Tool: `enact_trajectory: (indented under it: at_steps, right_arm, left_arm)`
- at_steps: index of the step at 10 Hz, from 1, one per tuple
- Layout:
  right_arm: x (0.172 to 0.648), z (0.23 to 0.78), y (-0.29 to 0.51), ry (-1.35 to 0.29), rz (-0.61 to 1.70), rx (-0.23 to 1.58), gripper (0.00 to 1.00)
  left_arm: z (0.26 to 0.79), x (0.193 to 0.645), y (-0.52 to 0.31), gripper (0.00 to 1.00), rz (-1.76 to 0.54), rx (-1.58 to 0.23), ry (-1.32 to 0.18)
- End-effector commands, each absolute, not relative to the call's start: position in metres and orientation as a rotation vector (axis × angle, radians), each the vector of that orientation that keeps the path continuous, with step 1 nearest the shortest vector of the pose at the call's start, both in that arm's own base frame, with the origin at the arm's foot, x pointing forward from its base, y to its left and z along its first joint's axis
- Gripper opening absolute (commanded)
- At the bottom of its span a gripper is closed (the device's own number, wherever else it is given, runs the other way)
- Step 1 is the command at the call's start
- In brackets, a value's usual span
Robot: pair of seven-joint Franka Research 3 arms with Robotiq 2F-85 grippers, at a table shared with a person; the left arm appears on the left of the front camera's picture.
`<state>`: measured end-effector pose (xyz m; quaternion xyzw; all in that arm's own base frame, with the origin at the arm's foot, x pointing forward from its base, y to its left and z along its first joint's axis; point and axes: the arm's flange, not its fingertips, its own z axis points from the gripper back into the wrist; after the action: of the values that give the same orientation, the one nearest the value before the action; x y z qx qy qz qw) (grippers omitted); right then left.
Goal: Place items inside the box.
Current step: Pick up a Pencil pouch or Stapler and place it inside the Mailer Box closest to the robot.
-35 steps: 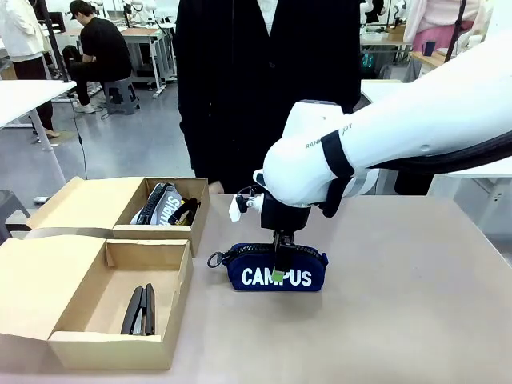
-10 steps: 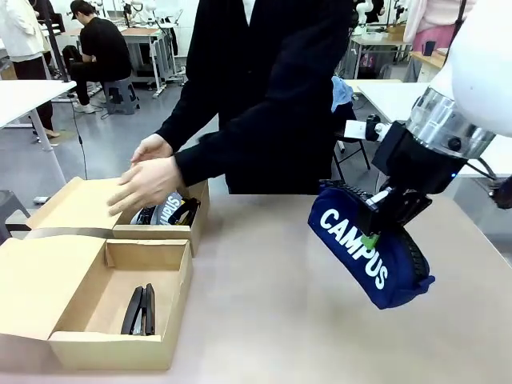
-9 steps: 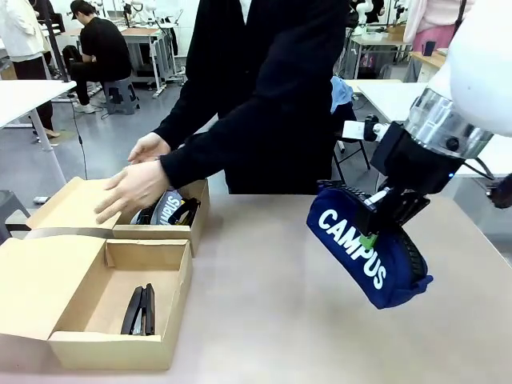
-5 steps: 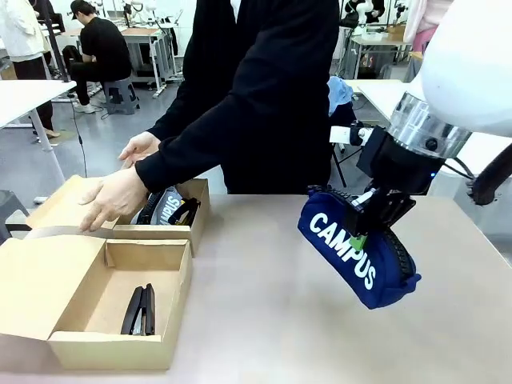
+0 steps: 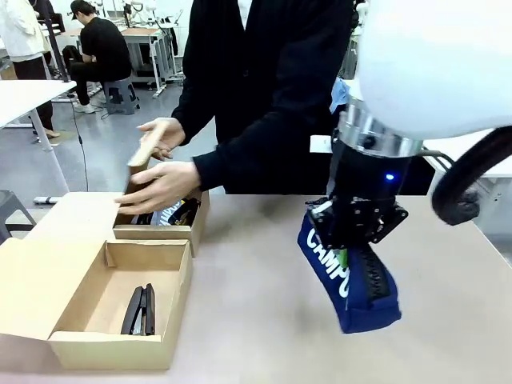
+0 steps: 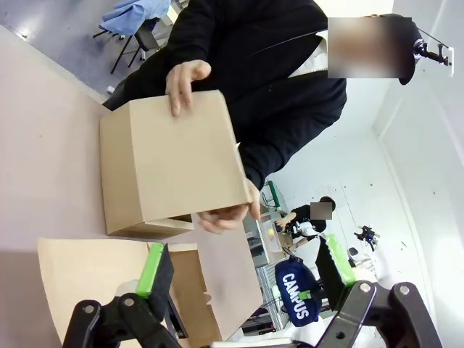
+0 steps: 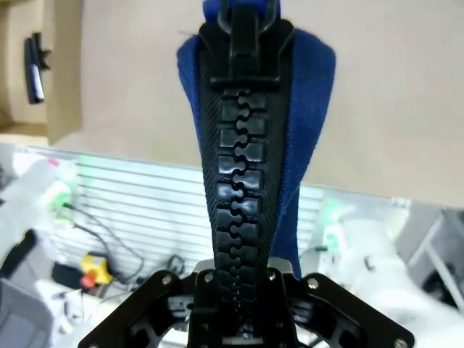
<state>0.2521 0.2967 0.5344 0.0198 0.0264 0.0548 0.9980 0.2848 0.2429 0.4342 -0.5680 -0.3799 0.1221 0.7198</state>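
currently two boxes point(image 5: 181, 276), one stapler point(image 5: 139, 310), one navy pouch point(image 5: 365, 308) in right gripper point(image 5: 342, 258)

This is an open lab or workshop, with white tables point(image 5: 24, 90) standing on a bare grey floor point(image 5: 132, 152). At far left a person point(image 5: 100, 48) sits on a stool point(image 5: 122, 90) at a cluttered workbench point(image 5: 148, 34).

Lettering on the navy pouch point(image 5: 360, 300) is partly hidden by the right gripper point(image 5: 343, 257), the far box point(image 5: 156, 233) contents by a hand point(image 5: 162, 186).
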Motion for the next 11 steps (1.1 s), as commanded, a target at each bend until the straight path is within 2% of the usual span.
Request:
enact_trajectory:
  at_steps: [1,3,7,9,11]
  right_arm:
    - [0.256,0.554,0.322,0.074,0.043,0.054,0.07]
    - [0.252,0.561,0.363,0.067,0.023,0.079,0.07]
    - [0.254,0.566,0.494,-0.123,0.13,0.04,0.07]
    - [0.266,0.546,0.559,-0.09,0.202,0.06,0.07]
    - [0.269,0.538,0.581,-0.057,0.212,0.052,0.07]
  left_arm:
    - [0.435,0.286,0.241,1.0,0.259,-1.269,-0.872]
    - [0.435,0.286,0.241,1.0,0.259,-1.269,-0.872]
    - [0.435,0.286,0.241,1.0,0.259,-1.269,-0.872]
    - [0.435,0.286,0.241,1.0,0.259,-1.269,-0.872]
    - [0.435,0.286,0.241,1.0,0.259,-1.269,-0.872]
